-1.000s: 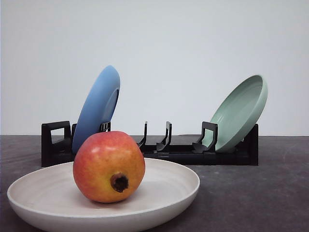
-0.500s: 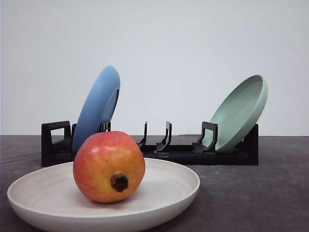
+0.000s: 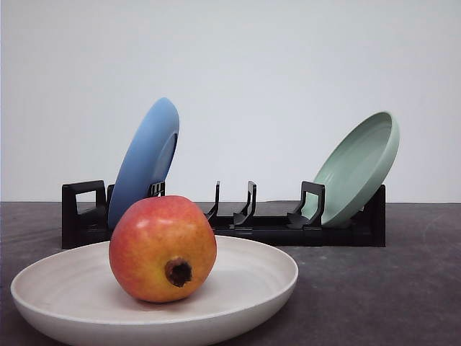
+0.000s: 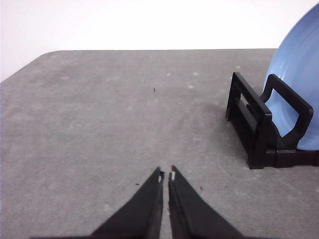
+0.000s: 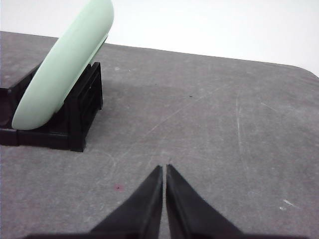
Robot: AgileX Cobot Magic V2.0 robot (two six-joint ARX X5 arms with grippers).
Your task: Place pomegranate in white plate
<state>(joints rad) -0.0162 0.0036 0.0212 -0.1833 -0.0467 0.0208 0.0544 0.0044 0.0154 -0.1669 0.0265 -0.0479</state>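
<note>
The pomegranate (image 3: 162, 249), red fading to yellow-orange with its dark calyx facing the camera, rests inside the white plate (image 3: 266, 277) at the near left of the front view. My left gripper (image 4: 166, 175) is shut with nothing between its black fingers, hovering over bare grey table beside the rack's blue-plate end. My right gripper (image 5: 164, 169) is also shut and empty, over bare table near the rack's green-plate end.
A black dish rack (image 3: 266, 227) stands behind the white plate. A blue plate (image 3: 144, 162) (image 4: 299, 94) leans in its left slot and a pale mint-green plate (image 3: 360, 166) (image 5: 65, 64) in its right slot. Dark grey tabletop stretches to the right of the white plate.
</note>
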